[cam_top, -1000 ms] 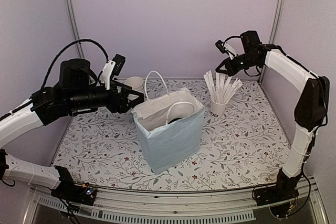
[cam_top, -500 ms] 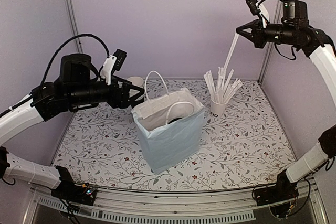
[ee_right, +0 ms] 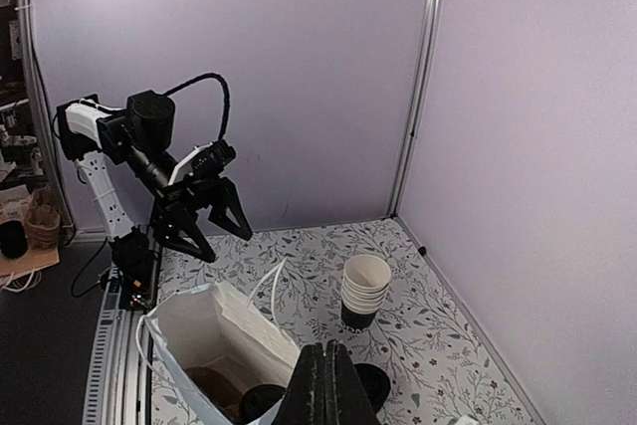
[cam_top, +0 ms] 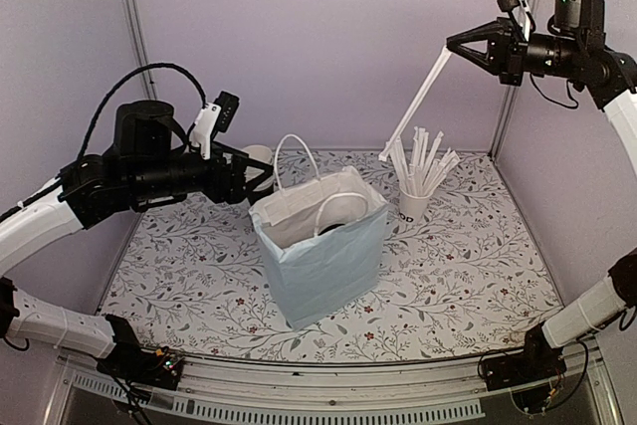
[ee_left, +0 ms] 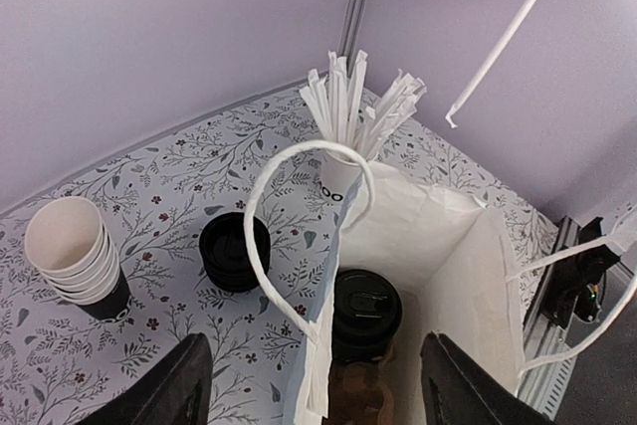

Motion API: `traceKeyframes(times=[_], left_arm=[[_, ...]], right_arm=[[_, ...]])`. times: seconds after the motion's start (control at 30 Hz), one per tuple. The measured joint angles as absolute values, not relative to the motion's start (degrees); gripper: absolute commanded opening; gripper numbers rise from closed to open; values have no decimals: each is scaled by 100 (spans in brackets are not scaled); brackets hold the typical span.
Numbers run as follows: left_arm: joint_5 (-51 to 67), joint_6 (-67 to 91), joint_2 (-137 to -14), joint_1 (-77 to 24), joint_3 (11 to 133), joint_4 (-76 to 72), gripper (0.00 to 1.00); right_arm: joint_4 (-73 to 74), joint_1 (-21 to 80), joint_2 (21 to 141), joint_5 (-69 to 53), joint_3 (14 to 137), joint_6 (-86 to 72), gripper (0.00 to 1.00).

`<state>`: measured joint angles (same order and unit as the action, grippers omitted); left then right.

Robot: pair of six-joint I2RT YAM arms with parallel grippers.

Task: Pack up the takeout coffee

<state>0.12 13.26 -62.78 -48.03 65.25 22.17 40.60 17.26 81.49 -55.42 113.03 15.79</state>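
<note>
High over the straw cup [cam_top: 412, 208], right gripper [cam_top: 450, 47] is pinching one wrapped straw [cam_top: 418, 97] by its top end, fingers pressed together on it. Left gripper [cam_top: 264, 178] is hovering at the bag [cam_top: 328, 256] rim, fingers spread, gripping nothing. Takeout coffee [ee_left: 365, 311] is sitting lidded inside the bag. Suggest swinging the straw over the opening and lowering it tip-first beside the coffee.

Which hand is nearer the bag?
Left. The left hand hovers open by the bag rim's left side; the right hand is high above, to its right, shut on a straw.
</note>
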Motion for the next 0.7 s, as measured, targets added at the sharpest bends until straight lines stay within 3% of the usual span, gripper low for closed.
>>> traceKeyframes(times=[0.23,0.27,0.33,0.37,0.47,0.57,0.7], left_arm=[[-161,1328,-6259,-4803,6473,2213,74],[-198,1330,-6246,-4803,6442,2217,74],[-259,1332,-6213,-4799,6383,2220,76],[-303,1332,-6193,-4799,6366,2226,78],[-491,1361,-6130,-4781,6353,2263,80],[-729,1372,-6066,-4707,6355,2386,82],[-1116,1352,-6051,-4471,6357,2576,85]], right_arm=[[3935,2237,8497,-6165,11511,1258,0],[3935,2346,8560,-6187,11515,1245,7],[3981,2609,8720,-6176,11524,1264,50],[4027,2738,8816,-6154,11533,1293,65],[4209,3072,9157,-5850,11522,1562,97],[4296,3142,9345,-5159,11413,1828,99],[3957,2510,9091,-4324,10892,1855,99]])
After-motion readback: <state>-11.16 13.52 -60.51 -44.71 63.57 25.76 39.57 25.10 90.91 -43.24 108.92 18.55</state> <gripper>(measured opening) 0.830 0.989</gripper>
